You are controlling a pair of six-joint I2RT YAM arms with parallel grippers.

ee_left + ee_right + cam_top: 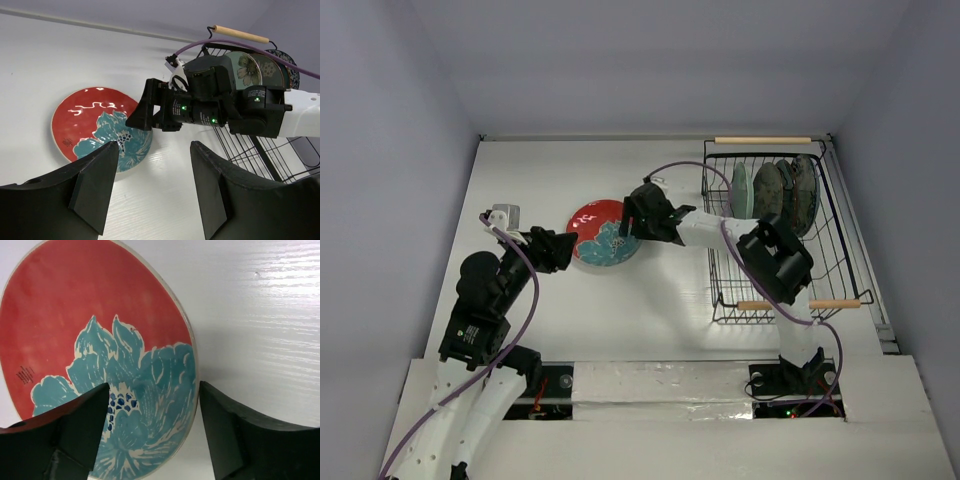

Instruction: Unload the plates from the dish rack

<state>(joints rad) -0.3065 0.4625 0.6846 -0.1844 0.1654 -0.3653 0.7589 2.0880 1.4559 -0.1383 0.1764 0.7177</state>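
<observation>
We see the red plate (595, 228) with its teal flower lying flat and face up on the white table (660, 320), well left of the dish rack (836, 262). That's black wire, with a wooden handle at each end. At its far end four plates (768, 190) stand on edge: pale green, grey-brown, and two darker ones.

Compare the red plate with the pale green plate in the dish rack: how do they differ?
The red plate lies flat on the table; the pale green plate stands on its edge in the dish rack. The red plate carries a large teal flower; the pale green plate looks much paler. The red plate is alone; the pale green plate has other plates beside it. Both are round.
</observation>
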